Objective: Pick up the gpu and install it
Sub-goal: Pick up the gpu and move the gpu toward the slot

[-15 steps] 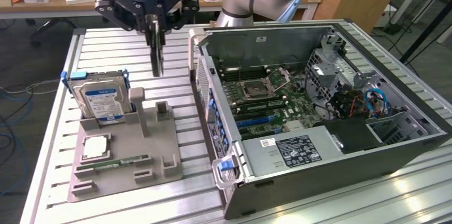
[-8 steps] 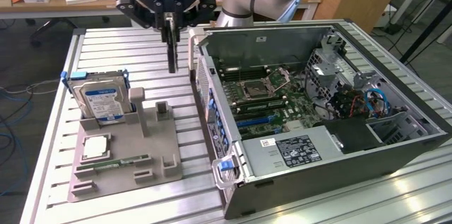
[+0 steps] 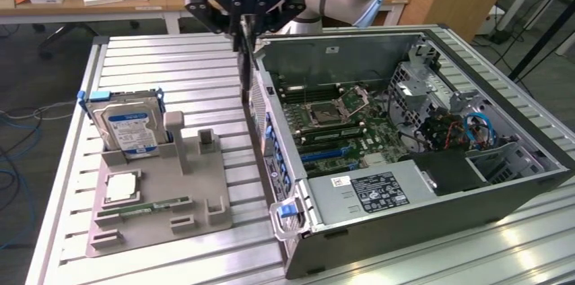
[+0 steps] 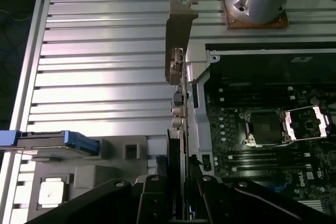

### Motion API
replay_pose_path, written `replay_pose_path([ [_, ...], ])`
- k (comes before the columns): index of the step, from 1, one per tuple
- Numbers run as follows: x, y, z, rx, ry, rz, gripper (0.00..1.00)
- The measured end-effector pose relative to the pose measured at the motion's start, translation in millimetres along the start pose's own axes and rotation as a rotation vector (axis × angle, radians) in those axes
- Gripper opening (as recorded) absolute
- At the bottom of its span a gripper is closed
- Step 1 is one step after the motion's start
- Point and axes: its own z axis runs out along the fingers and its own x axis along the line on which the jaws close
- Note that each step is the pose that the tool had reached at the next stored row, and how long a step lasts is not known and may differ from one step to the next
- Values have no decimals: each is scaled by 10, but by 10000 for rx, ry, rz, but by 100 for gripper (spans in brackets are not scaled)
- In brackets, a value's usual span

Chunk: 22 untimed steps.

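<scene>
Just outside the computer case (image 3: pixel 503 194) wall, the gripper (image 4: pixel 181 203) clamps the gpu (image 4: pixel 179 51) edge-on, its bracket near the rim; the slatted table (image 4: pixel 105 77) spreads wide opposite.

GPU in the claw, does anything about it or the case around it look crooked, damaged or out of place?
Nothing looks damaged or spilled. The GPU hangs straight and edge-on in the claw, beside the wall of the case, not over the motherboard. The CPU socket has its cover standing open.
</scene>
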Motion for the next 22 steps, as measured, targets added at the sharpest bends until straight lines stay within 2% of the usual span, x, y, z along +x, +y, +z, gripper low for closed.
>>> replay_pose_path([
  [6, -271, 16, 3, 4, 40, 15, 26],
  [22, -997, 58, 14, 3, 100, 22, 26],
])
